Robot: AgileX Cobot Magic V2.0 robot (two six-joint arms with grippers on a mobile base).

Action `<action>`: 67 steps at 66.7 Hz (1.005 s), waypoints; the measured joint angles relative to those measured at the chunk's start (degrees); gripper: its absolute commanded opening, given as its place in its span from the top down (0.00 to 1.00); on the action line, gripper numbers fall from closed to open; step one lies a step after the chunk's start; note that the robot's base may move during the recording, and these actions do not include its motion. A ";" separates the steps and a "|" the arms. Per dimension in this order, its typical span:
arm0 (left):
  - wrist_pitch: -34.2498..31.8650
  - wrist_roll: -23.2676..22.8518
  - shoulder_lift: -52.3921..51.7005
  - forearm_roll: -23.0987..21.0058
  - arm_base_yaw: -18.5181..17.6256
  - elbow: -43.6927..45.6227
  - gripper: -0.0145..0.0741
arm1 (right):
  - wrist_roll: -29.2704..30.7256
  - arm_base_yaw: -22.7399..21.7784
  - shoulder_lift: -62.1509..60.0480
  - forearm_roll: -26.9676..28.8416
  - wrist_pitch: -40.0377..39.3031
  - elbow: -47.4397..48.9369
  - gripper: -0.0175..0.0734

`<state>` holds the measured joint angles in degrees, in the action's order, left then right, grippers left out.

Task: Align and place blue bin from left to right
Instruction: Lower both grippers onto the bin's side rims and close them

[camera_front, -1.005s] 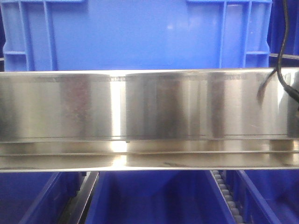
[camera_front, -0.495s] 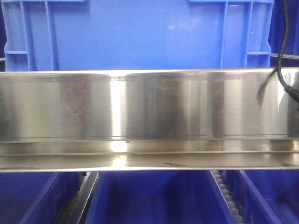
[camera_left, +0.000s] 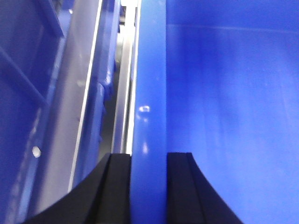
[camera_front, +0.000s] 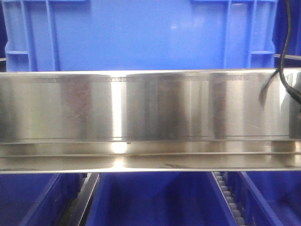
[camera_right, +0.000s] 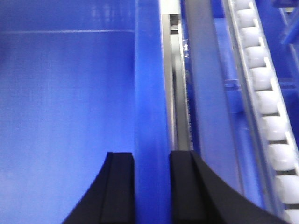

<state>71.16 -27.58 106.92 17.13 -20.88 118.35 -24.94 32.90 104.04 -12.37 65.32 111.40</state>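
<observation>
- The left hand (camera_left: 148,157) is clamped on the blue bin (camera_left: 148,93), with one black finger pressed to each side of its thick rim.
- The right hand (camera_right: 152,156) grips another rim of the bin the same way, with the bin's inside to its left.
- A roller track (camera_right: 261,93) runs near that rim.
- Seen from the front, the bin stands behind a shiny steel panel (camera_front: 150,108) and is nearly view-wide. A black cable (camera_front: 281,63) hangs at the right.
</observation>
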 measured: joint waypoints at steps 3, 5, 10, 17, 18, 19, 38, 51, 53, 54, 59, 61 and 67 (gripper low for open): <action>0.21 -0.16 -0.54 0.00 -0.34 0.00 0.96 | -0.19 0.00 -0.59 -0.14 0.09 -0.11 0.99; 0.49 -0.47 -0.82 0.43 -0.66 0.00 0.96 | -0.32 0.12 -1.08 -0.26 0.23 -0.11 0.99; 0.86 -1.20 -2.14 1.89 -1.88 0.00 0.96 | -0.71 0.24 -2.40 -0.36 0.90 -0.11 0.99; 0.95 -2.52 -3.94 4.25 -3.68 0.00 0.96 | -1.38 1.05 -4.39 -1.64 1.27 -0.11 0.99; 0.95 -2.65 -4.15 4.56 -3.81 0.00 0.96 | -1.54 1.15 -4.62 -1.84 1.27 -0.11 0.99; 0.95 -2.65 -4.45 4.81 -4.22 0.11 0.96 | -1.66 1.31 -4.79 -2.09 1.39 -0.11 0.99; 3.50 -5.59 -8.69 7.90 -7.74 0.05 0.96 | -6.28 6.33 -9.14 -8.62 6.15 -0.11 0.99; 3.98 -10.75 -14.45 14.08 -13.98 -4.10 0.96 | -12.02 12.57 -13.75 -16.64 9.73 -1.30 0.99; 4.11 -11.76 -15.51 15.33 -15.08 -5.35 0.96 | -12.44 13.55 -14.52 -17.66 10.00 -1.87 0.99; 4.10 -12.33 -16.04 15.61 -15.60 -5.99 0.96 | -12.60 14.05 -14.89 -18.13 10.13 -2.18 0.99; 4.22 -15.16 -18.79 17.69 -18.06 -9.44 0.96 | -14.06 16.67 -16.82 -20.39 10.15 -4.20 0.99; 4.22 -16.79 -20.18 18.81 -19.30 -11.31 0.96 | -14.95 18.06 -17.72 -21.74 10.26 -5.35 0.99; 4.22 -20.80 -23.81 22.68 -22.74 -16.25 0.96 | -17.42 21.95 -20.00 -25.50 10.26 -8.50 0.99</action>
<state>75.38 -48.38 83.11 39.81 -43.62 102.09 -42.36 54.84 84.04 -37.87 75.57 102.90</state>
